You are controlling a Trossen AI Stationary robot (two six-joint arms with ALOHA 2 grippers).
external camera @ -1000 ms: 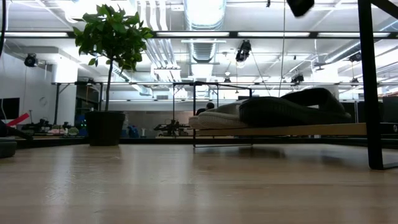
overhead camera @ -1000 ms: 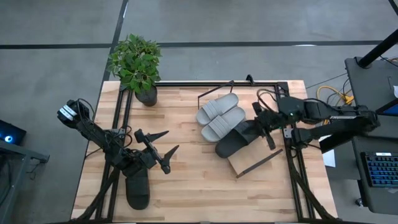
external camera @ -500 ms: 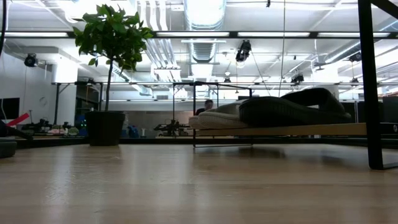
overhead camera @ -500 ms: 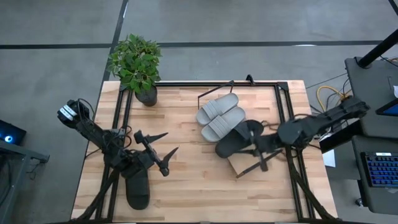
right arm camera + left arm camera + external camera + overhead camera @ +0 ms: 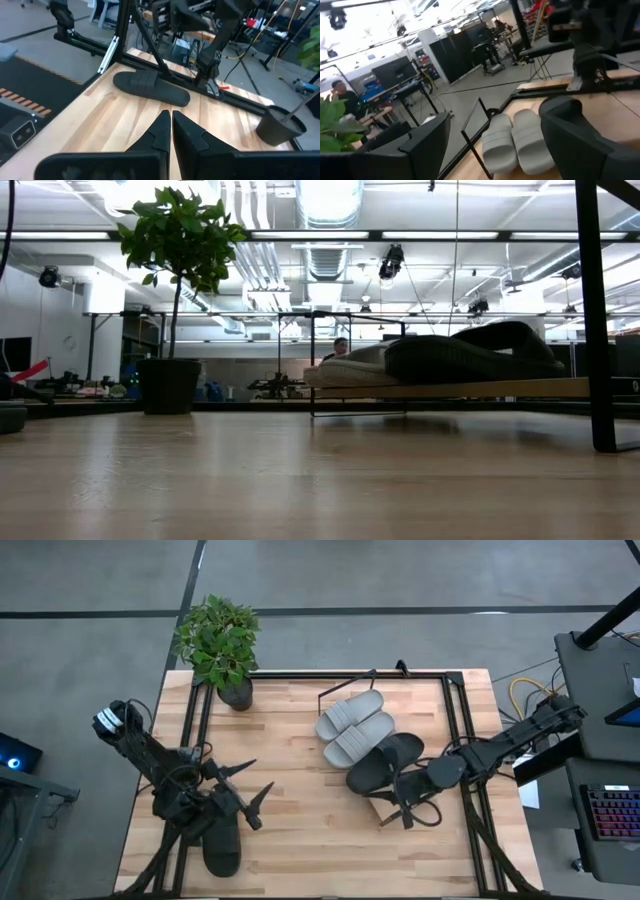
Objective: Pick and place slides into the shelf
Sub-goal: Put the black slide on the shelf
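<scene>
Two light grey slides (image 5: 352,726) lie side by side on the shelf (image 5: 388,802), with one black slide (image 5: 383,763) beside them toward the near edge; the low view shows the black slide (image 5: 470,350) and a grey slide (image 5: 345,370) resting on the slanted board (image 5: 450,390). The other black slide (image 5: 222,846) lies flat on the tabletop by the near left corner, and shows in the right wrist view as the black slide (image 5: 150,88). My left gripper (image 5: 260,776) is open above the table, just beyond that slide. My right gripper (image 5: 415,812) is shut over the shelf's near end.
A potted plant (image 5: 220,645) stands at the far left corner of the table. Black frame rails (image 5: 198,720) run along the left and right sides. Bare wood (image 5: 310,830) lies between the two arms. A desk with a keyboard (image 5: 610,815) stands off the right side.
My right gripper has drawn back from the black slide on the shelf and swung toward the near edge, ending over the shelf's near end. My left gripper has shifted slightly toward the near edge. The slides have stayed where they were.
</scene>
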